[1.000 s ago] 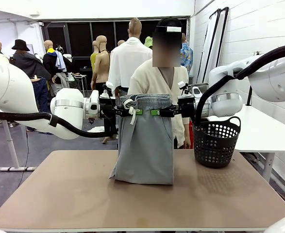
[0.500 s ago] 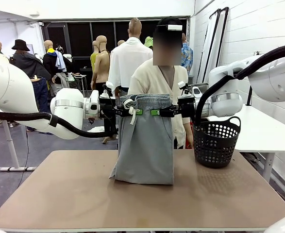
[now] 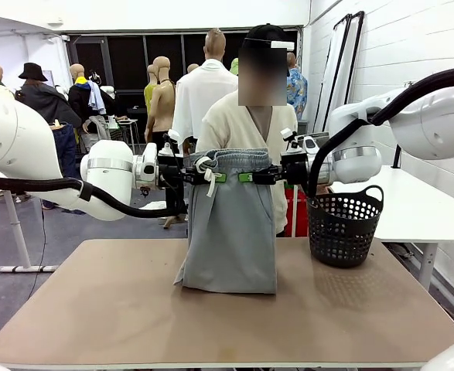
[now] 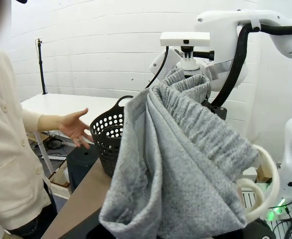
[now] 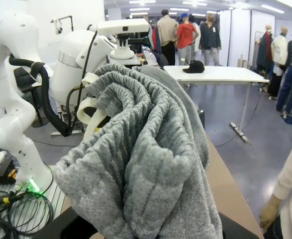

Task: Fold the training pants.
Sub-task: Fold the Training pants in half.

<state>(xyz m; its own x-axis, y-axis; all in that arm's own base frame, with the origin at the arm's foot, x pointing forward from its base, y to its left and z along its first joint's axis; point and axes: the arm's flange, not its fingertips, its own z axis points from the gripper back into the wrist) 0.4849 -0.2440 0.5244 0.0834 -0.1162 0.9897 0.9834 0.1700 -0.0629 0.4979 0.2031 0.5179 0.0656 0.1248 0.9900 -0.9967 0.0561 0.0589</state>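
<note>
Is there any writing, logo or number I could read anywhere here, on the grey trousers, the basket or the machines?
No readable text in any view.
Training pants: plain grey, no label or print.
Black basket: no marking.
Left end effector and right end effector, both shut on the waistband: no legible brand.
White arm: no lettering that can be read.
</note>
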